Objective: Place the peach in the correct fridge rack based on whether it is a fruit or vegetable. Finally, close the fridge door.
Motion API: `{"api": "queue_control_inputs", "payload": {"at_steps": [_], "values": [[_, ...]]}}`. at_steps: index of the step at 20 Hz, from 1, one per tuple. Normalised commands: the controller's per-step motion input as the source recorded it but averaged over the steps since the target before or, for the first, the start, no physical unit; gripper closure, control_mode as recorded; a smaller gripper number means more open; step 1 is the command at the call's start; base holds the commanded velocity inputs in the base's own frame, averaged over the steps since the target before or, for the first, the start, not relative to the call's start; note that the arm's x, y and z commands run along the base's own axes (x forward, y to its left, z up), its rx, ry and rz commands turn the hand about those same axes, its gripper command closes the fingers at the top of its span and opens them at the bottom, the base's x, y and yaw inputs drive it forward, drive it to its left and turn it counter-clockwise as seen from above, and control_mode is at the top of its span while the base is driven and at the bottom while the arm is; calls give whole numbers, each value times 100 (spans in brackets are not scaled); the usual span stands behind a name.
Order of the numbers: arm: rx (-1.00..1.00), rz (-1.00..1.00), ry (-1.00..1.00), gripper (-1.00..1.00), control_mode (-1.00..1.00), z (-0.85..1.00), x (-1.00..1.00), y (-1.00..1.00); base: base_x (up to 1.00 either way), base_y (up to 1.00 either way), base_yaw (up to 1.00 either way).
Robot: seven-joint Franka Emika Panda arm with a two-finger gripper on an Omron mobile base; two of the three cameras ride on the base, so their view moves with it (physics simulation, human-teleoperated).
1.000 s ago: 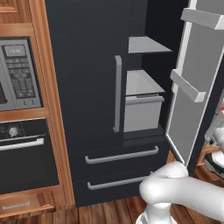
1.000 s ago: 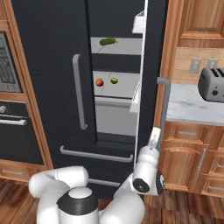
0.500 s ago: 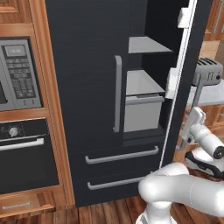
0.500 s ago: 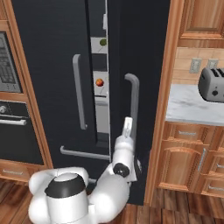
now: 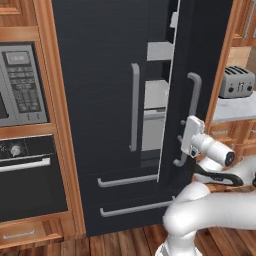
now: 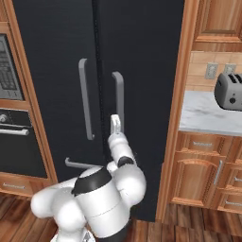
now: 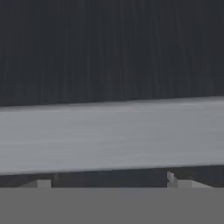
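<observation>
The jaws stand spread, holding nothing, with the two finger tips wide apart at the bottom of the hand view and the grey door handle [image 7: 112, 135] lying across just ahead of them. The gripper [image 5: 190, 134] presses against the right fridge door [image 5: 200, 60] beside that handle, and the door stands slightly ajar. Through the narrow gap, pale shelves show, including the fridge rack [image 5: 154, 95]; whether the peach sits there cannot be told.
</observation>
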Motion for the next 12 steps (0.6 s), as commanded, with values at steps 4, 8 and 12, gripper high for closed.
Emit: {"api": "queue_control_inputs", "payload": {"at_steps": [4, 8, 12], "values": [[3, -2, 0, -100, -100, 6, 97, 0, 0, 0, 0], [0, -20, 2, -100, -100, 21, 80, 0, 0, 0, 0], [0, -39, 5, -100, -100, 26, 56, 6, 0, 0, 0]]}}
